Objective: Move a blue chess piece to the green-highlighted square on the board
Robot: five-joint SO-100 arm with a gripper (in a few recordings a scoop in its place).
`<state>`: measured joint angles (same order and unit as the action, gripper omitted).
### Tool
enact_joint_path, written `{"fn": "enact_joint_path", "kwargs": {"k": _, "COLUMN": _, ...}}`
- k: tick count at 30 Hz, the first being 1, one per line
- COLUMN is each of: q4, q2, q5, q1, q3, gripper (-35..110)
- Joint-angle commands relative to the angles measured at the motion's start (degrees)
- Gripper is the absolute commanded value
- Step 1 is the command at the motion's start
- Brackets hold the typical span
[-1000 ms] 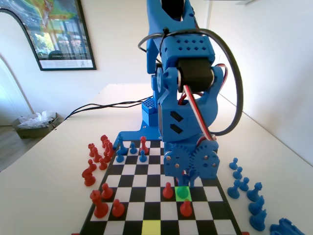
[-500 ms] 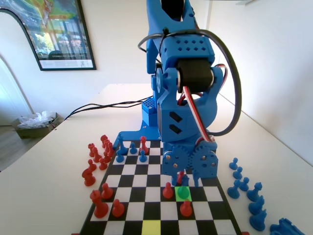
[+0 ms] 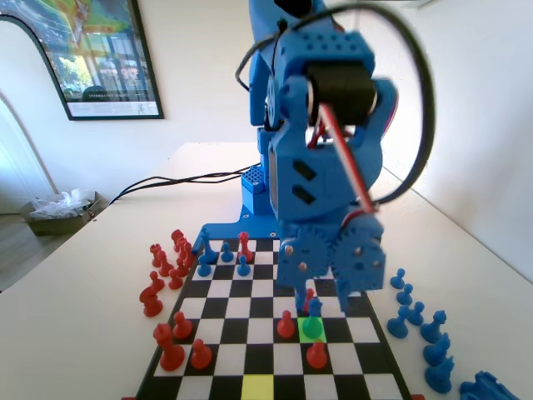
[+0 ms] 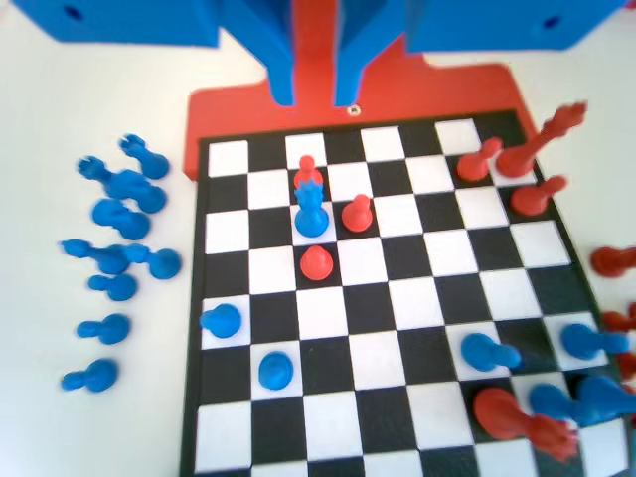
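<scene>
Blue 3D-printed plastic arm [image 3: 321, 158], black servo motor set in the upper housing, rows of small round holes on top; red-and-white wires, looping black cable; two meshing blue gears above the gripper [image 3: 321, 302], small screws

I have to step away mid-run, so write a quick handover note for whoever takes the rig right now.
Gripper: open, holding nothing, raised above the board.
Blue chess piece: upright on the green-highlighted square, free of the jaws; red pieces on neighbouring squares.
Done: the piece is on its square and let go.
Left: probably only lift the arm clear without knocking the red neighbours.
</scene>
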<state>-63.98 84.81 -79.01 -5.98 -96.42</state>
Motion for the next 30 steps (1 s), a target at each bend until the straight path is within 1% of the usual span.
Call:
{"fn": "enact_joint_path", "kwargs": {"k": 1, "q4": -5.80, "q2": 10.55, "q5": -2.20, "q1": -0.09, "q3": 3.78, "gripper": 1}}
{"fn": "enact_joint_path", "kwargs": {"k": 14, "q4": -24.52, "q2": 37.27, "q5": -7.65, "q1": 2.02, "q3": 2.81, "gripper": 1}}
{"fn": "enact_joint_path", "kwargs": {"k": 23, "q4": -38.58, "q2": 59.94, "q5": -14.50, "q1": 2.99, "q3": -1.05, "gripper": 1}}
{"fn": "enact_joint_path", "kwargs": {"k": 27, "q4": -39.46, "q2": 68.91, "q5": -16.96, "q1": 3.16, "q3": -7.47, "gripper": 1}}
{"fn": "enact_joint_path", "kwargs": {"k": 30, "q4": -37.71, "q2": 73.21, "q5": -17.75, "q1": 3.60, "q3": -12.39, "gripper": 1}}
